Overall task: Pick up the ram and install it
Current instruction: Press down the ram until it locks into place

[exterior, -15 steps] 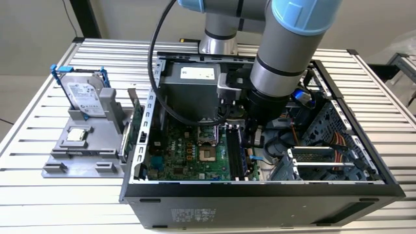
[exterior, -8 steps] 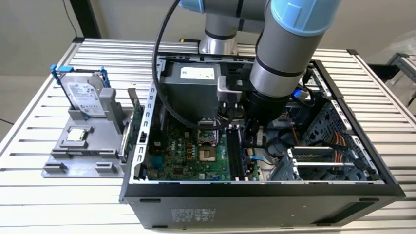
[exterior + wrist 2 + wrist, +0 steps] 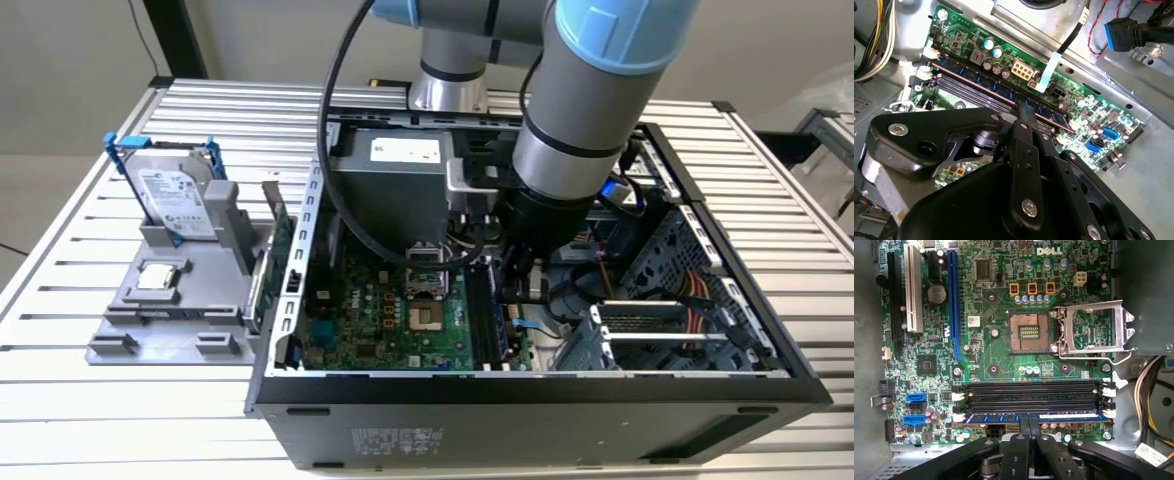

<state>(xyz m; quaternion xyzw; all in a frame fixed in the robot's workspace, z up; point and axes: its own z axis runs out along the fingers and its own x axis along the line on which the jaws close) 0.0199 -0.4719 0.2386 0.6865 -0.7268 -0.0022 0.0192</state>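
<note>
Ram: a long, narrow stick [image 3: 1034, 416] with a blue face and a row of dark chips — it sits on edge in the memory slot of the motherboard [image 3: 999, 347] nearest the gripper, running the slot's whole length; in the second wrist view it shows as a blue strip [image 3: 999, 89] beside the empty dark slots.
Gripper: black, reaching down into the open computer case [image 3: 534, 395]; in the first wrist view its tips [image 3: 1029, 424] meet right at the ram's upper edge, about mid-length.
Fingers: drawn narrow, close together, pinching the middle of the ram; one finger [image 3: 1026, 112] ends on the stick in the second wrist view.
Other slots: three dark memory slots [image 3: 1031, 395] lie parallel beside the ram, towards the processor socket [image 3: 1029, 332], one with white end clips, the other two with black ones.
Processor socket: open, its metal frame [image 3: 1094, 330] swung aside.
Arm: the grey and blue arm [image 3: 587, 120] descends into the case, over the motherboard's memory side.
Tabletop: ribbed aluminium [image 3: 147, 400]; beside the case, on the exterior view's left, a grey fixture [image 3: 174, 300] holds a hard drive [image 3: 174, 195] upright in a blue frame.
</note>
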